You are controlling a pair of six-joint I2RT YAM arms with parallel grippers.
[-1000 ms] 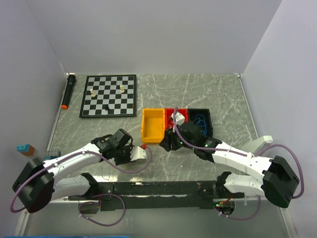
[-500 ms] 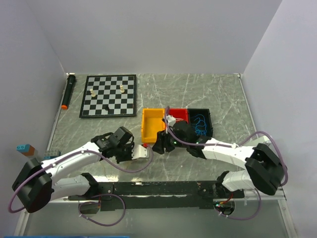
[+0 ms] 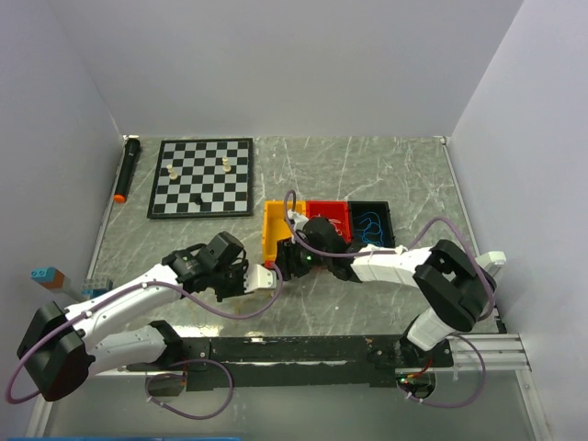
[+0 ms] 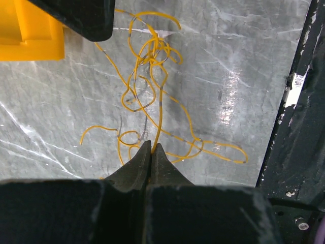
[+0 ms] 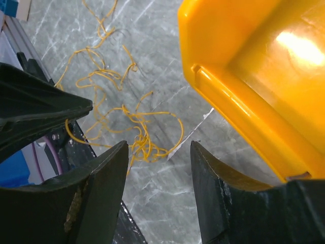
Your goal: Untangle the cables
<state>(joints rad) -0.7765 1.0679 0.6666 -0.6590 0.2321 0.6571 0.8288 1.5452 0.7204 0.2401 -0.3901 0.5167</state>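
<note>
blue cables (image 4: 151, 51) seen from above, yellow bin (image 5: 244, 66) cropped

A robot lab cell: plain white walls (image 3: 276, 64) box in a marbled table (image 3: 386, 165) with a mounting rail (image 3: 294, 349).

Bright, even overhead light fills the top view, and shadows there are soft and short. In the left wrist view a white glare streak lies on the table (image 4: 229, 96); the cables (image 4: 154, 55) are sharp, the left gripper (image 4: 151, 148) dark and blurred. In the right wrist view a hot highlight burns on the yellow bin (image 5: 299, 43), and the right gripper (image 5: 157, 150) looks black, perhaps underexposed
</note>
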